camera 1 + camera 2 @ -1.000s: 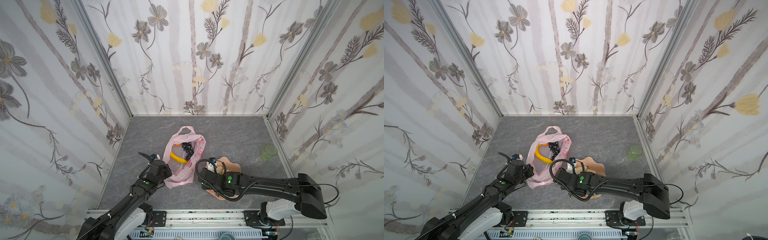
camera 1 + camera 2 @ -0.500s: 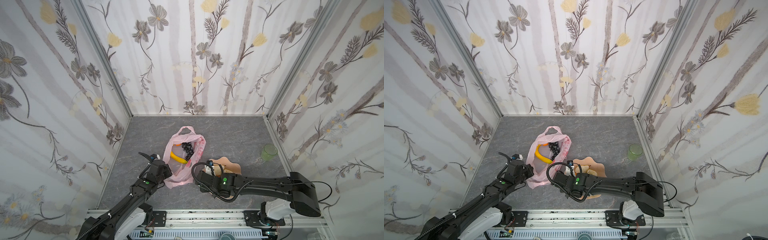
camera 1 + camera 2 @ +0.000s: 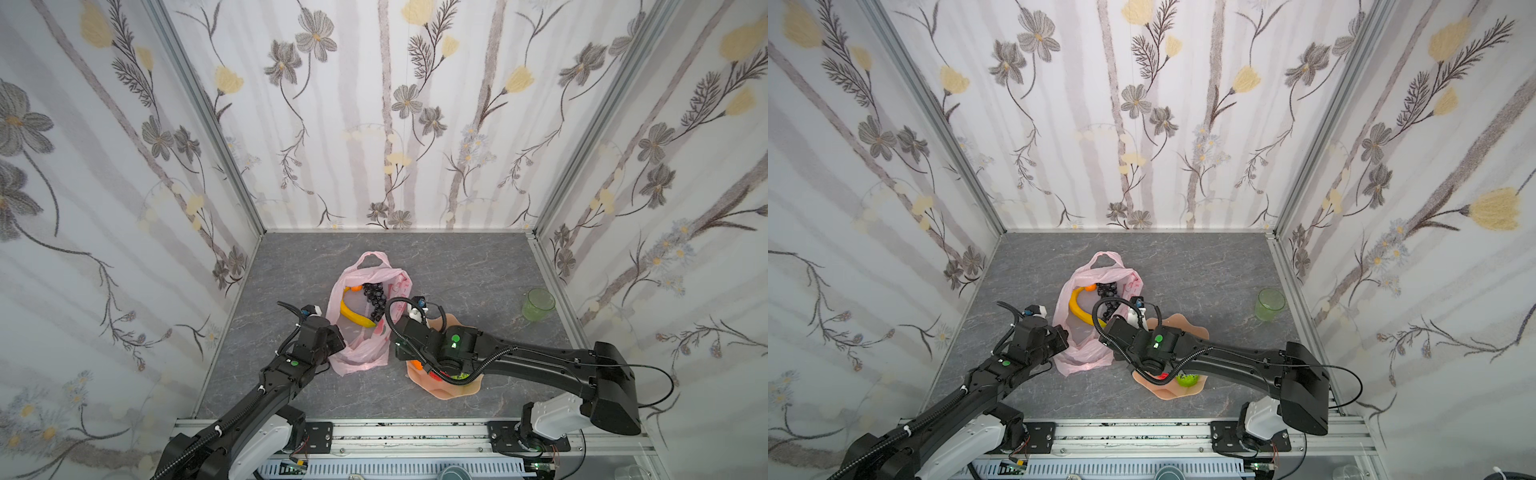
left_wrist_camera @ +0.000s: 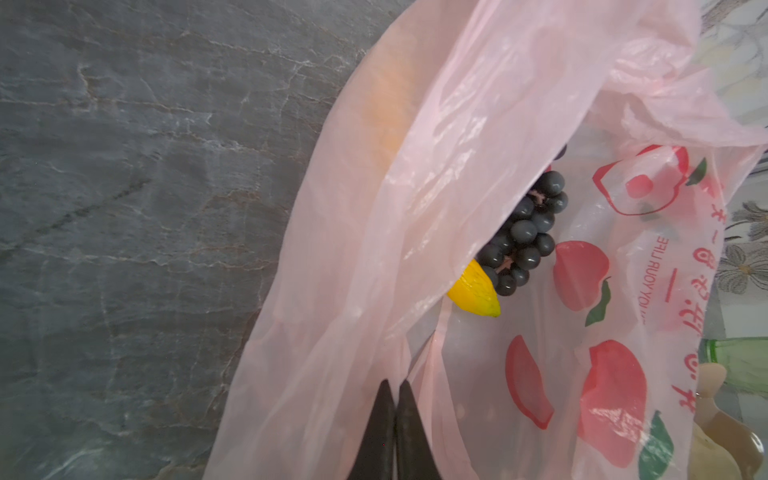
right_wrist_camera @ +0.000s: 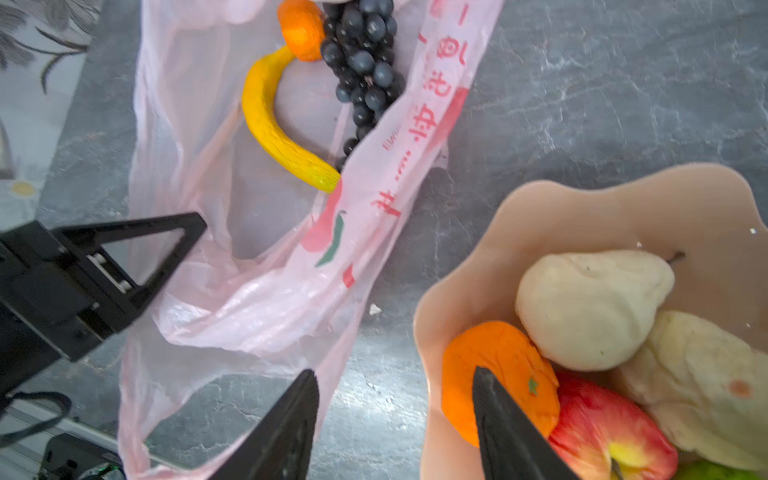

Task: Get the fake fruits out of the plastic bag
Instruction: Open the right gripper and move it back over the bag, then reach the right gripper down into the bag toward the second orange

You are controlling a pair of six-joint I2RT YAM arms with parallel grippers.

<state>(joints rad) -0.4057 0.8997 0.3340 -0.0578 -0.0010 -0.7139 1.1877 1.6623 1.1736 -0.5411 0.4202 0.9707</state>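
The pink plastic bag (image 3: 360, 351) (image 3: 1084, 353) lies mid-table, mouth open. Inside it are a yellow banana (image 5: 270, 124), a dark grape bunch (image 5: 365, 75) (image 4: 523, 237) and an orange (image 5: 301, 29). My left gripper (image 4: 397, 384) (image 3: 337, 340) is shut on the bag's left edge and holds the film up. My right gripper (image 5: 395, 374) is open and empty, over bare table between the bag and the peach plate (image 5: 582, 199) (image 3: 440, 392). On the plate lie an orange (image 5: 498, 365), a red apple (image 5: 602, 428), two pale fruits (image 5: 590, 307) and a green one (image 3: 1185, 379).
A green translucent cup (image 3: 538, 304) (image 3: 1270, 304) stands at the right near the side wall. Flowered walls close in the grey marbled table (image 3: 457, 270) on three sides. A metal rail (image 3: 415, 432) runs along the front edge.
My right arm has swung left from above the plate toward the bag, and its jaws have opened slightly wider. The left gripper and the bag have stayed put.
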